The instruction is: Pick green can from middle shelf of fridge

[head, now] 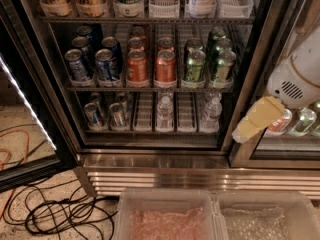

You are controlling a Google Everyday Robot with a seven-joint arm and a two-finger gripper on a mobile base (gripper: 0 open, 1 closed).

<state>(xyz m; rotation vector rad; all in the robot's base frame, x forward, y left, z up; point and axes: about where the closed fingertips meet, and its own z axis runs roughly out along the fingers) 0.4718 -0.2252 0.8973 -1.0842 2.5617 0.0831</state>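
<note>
**Item: gripper** (256,120). Cream-coloured, on a white arm (297,76) at the right of the view. It hangs in front of the steel frame of the fridge (252,59), outside the open compartment. Whether it is spread or pressed together: cannot tell. It holds nothing that can be seen.

**Item: green can** (223,65). Up and to the left of the gripper, upright at the front of the rightmost lane on the middle shelf (150,89). A 2nd green can (194,66) stands just beside it, farther left. More green cans stand behind both.

**Item: orange cans** (165,65) and **blue cans** (105,64). Farther left again on the same tier. Not wanted.

**Item: water bottles** (212,111). Left of the gripper at about its own height, 1 tier below the cans.

**Step in hand, as judged:** approach, no contact yet.

**Handling notes:**
- Raise the gripper to can height and carry it left past the frame before reaching in.
- Enter level and square to the lane.
- Take the nearest front can at mid-body, clear of its neighbour.
- Draw it straight out so the cans behind do not tip.
</note>
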